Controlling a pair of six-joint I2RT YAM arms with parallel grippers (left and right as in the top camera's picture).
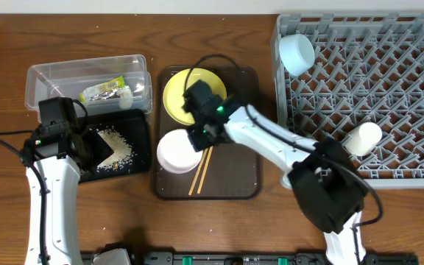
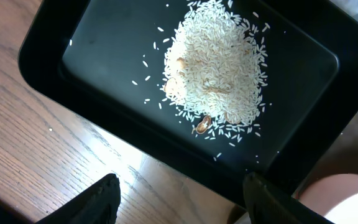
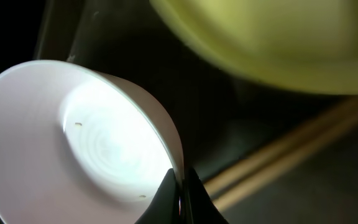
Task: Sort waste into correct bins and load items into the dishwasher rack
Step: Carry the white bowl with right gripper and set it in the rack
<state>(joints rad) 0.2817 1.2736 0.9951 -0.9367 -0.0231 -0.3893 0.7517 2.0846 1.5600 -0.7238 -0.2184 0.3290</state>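
My right gripper (image 1: pixel 199 138) is shut on the rim of the white bowl (image 1: pixel 177 152) over the brown serving tray; the wrist view shows the fingers (image 3: pixel 180 190) pinching the bowl wall (image 3: pixel 73 143). The yellow plate (image 1: pixel 190 96) and wooden chopsticks (image 1: pixel 202 168) lie beside it, as the right wrist view also shows (image 3: pixel 278 37) (image 3: pixel 278 158). My left gripper (image 2: pixel 179 199) is open above the black tray (image 2: pixel 104 56), which holds a heap of rice grains (image 2: pixel 216 62). The green-and-yellow wrapper (image 1: pixel 103 90) and white scrap (image 1: pixel 126 92) lie in the clear tub (image 1: pixel 50 77). The grey rack (image 1: pixel 389 96) holds the light blue bowl (image 1: pixel 297 53) and pale cup (image 1: pixel 364 138).
The brown serving tray (image 1: pixel 241 177) sits between the black tray (image 1: pixel 135 140) and the rack. The right arm (image 1: pixel 271 147) stretches across the serving tray from the front right. The left arm (image 1: pixel 50 191) stands at the front left.
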